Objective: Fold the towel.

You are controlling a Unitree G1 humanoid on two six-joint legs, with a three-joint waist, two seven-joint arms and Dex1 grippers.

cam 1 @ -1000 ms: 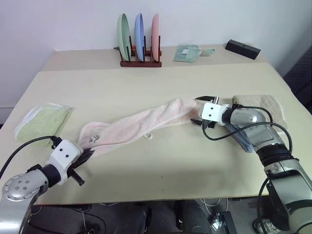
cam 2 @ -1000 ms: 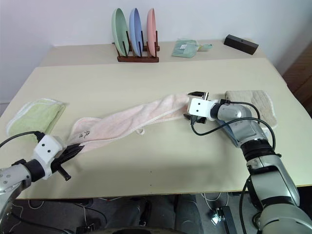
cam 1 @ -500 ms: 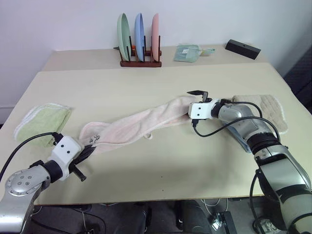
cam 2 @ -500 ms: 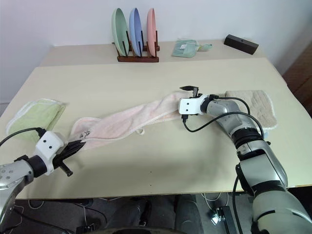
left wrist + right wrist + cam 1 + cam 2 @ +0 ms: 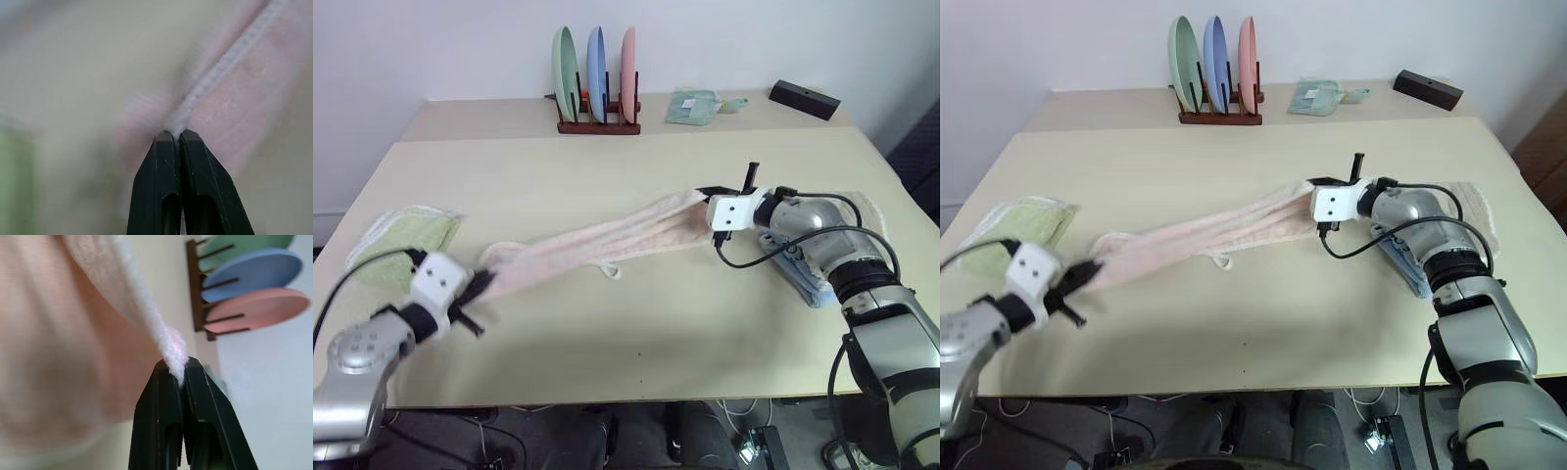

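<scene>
The pale pink towel (image 5: 597, 240) stretches in a long band across the middle of the table (image 5: 636, 333), sagging between my two grippers. My left gripper (image 5: 481, 281) is shut on the towel's left end, and the left wrist view has the pale hem (image 5: 178, 117) pinched between its black fingertips. My right gripper (image 5: 701, 193) is shut on the right end, with the fluffy edge (image 5: 173, 350) clamped between its fingers. Both ends are raised a little off the table. A small loop (image 5: 610, 272) hangs from the near edge.
A folded light green towel (image 5: 403, 237) lies at the table's left edge. A beige towel (image 5: 867, 208) and a bluish cloth (image 5: 800, 277) lie under my right arm. At the back stand a plate rack (image 5: 597, 90), a green cloth (image 5: 690, 106) and a black box (image 5: 804, 99).
My right gripper has shut on the towel's right end and lifted it. My left gripper has stayed about where it was with the left end, so the towel now hangs stretched between them.
</scene>
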